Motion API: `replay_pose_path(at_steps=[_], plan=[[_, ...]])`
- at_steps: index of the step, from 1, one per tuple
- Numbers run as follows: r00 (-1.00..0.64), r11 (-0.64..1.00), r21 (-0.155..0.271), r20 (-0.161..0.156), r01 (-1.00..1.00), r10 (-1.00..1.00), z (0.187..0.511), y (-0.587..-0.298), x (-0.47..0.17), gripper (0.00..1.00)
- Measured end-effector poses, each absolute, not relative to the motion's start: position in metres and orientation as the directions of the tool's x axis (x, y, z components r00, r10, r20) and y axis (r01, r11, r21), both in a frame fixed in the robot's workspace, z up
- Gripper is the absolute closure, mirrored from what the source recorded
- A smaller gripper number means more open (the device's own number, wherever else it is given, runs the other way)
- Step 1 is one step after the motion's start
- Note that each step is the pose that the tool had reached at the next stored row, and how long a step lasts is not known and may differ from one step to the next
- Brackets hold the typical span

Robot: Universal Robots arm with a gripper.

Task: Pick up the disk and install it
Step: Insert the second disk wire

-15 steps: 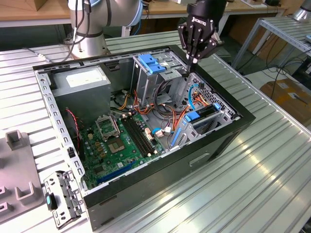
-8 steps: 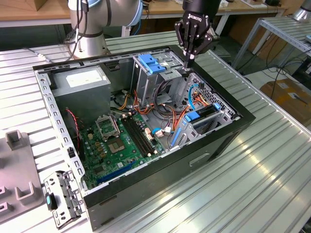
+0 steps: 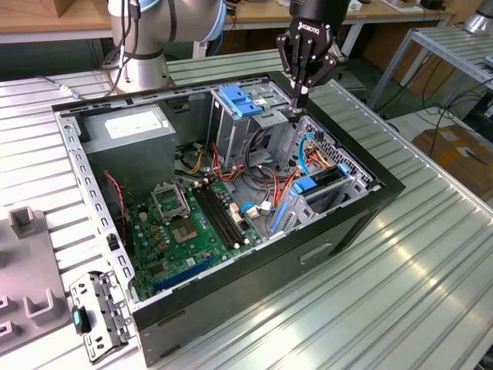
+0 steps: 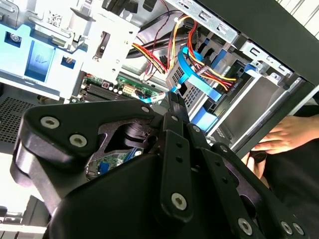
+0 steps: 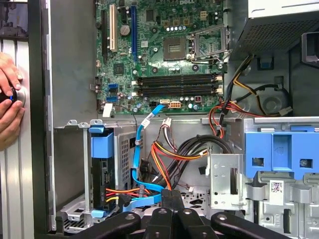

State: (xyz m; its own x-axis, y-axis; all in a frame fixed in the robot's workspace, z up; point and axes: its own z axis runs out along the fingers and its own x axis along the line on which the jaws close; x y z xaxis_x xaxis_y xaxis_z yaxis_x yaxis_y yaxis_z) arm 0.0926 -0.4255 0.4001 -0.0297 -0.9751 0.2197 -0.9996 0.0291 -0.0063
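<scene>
The disk (image 5: 101, 172) stands on edge in the drive bay of the open computer case (image 3: 370, 202), with a blue carrier frame on its edge. Orange, red and blue cables run to the disk. In the exterior view the disk (image 3: 317, 185) sits low in the bay at the case's right side. My gripper (image 3: 297, 104) hangs above the drive cage, a short way from that bay. Its fingers are shut together with nothing between them, as both wrist views show: gripper (image 5: 172, 195), gripper (image 4: 173, 98). An empty slot (image 5: 70, 172) lies beside the disk.
A person's hand (image 5: 9, 99) rests on the table beside the case, also hand (image 4: 284, 135). Inside the case are a green motherboard (image 3: 192, 223), a grey power-supply box (image 3: 127, 131) and a blue latch (image 3: 239, 100) on the tall cage. A metal bracket (image 3: 96, 312) lies on the table.
</scene>
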Motion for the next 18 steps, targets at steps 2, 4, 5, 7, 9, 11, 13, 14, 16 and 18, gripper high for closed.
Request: replay_pose_path(at_steps=[2,4,5,7,9,11,13,14,16,18], plan=[[-0.03,0.029,-0.006,0.22,-1.0,-0.975,0.4,-0.425,0.093,0.89],[-0.03,0.029,-0.006,0.22,-1.0,-0.975,0.4,-0.425,0.093,0.89],[-0.03,0.029,-0.006,0.22,-1.0,-0.975,0.4,-0.425,0.093,0.89],[-0.03,0.029,-0.006,0.22,-1.0,-0.975,0.4,-0.425,0.093,0.89],[-0.03,0.029,-0.007,0.25,-1.0,-0.968,0.399,-0.425,0.093,0.89],[-0.03,0.028,-0.009,0.304,-1.0,-0.952,0.395,-0.425,0.093,0.89],[-0.04,0.04,-0.008,0.307,-0.999,-0.951,0.38,-0.432,0.099,0.89],[-0.041,0.041,-0.008,0.307,-0.999,-0.951,0.38,-0.432,0.099,0.89],[-0.042,0.041,-0.008,0.307,-0.999,-0.951,0.38,-0.432,0.099,0.89],[-0.042,0.041,-0.008,0.307,-0.999,-0.951,0.38,-0.432,0.099,0.89]])
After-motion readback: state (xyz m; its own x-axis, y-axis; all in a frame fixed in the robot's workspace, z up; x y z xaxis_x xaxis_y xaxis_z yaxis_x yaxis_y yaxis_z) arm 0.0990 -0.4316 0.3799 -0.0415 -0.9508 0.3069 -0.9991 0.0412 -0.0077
